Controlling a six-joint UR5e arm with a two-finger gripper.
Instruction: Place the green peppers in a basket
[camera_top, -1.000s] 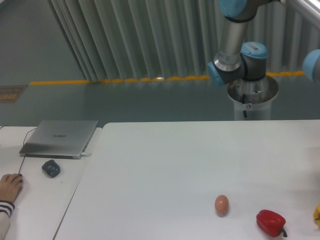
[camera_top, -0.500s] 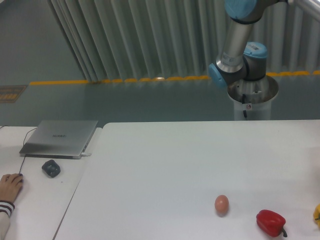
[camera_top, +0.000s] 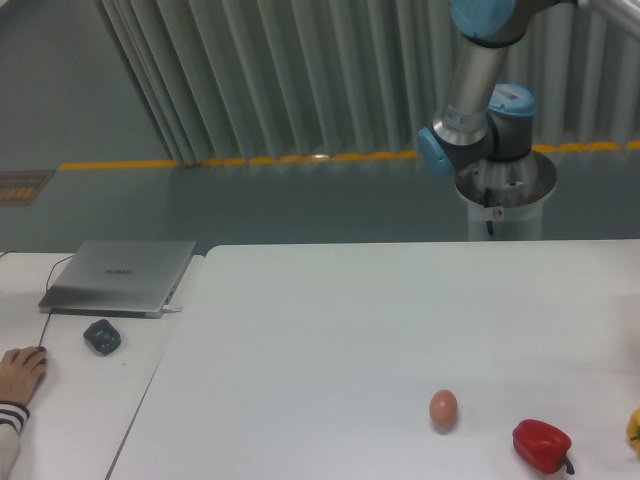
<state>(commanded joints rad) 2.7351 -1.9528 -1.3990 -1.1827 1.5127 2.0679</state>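
Neither the claw nor its fingers appear anywhere in the camera view, so whether it is released, clenched or grasping something cannot be told. Only the robot arm (camera_top: 470, 85) shows: a silver tube with light-blue joint caps that rises out of the top edge of the picture, with its pedestal (camera_top: 505, 205) standing behind the far edge of the white table (camera_top: 330, 330), toward that table's right end.

No green pepper can be seen on the table or elsewhere in the view, and no basket shows either.

Taking the white table as the landmark: near its front edge, right of centre, an egg (camera_top: 443, 408) stands upright by itself. Just to the right of the egg, close but not touching, a red pepper (camera_top: 541, 445) lies on its side with its dark stem pointing right. At the table's far right, cut off by the picture's edge, a sliver of a yellow pepper (camera_top: 634, 430) shows.

Left of the white table sits a second desk (camera_top: 90, 400), their edges meeting. On it, a closed grey laptop (camera_top: 120, 276) lies toward the back, a dark mouse (camera_top: 102, 336) in front of it, and a person's hand (camera_top: 20, 372) rests at the left edge of the picture.
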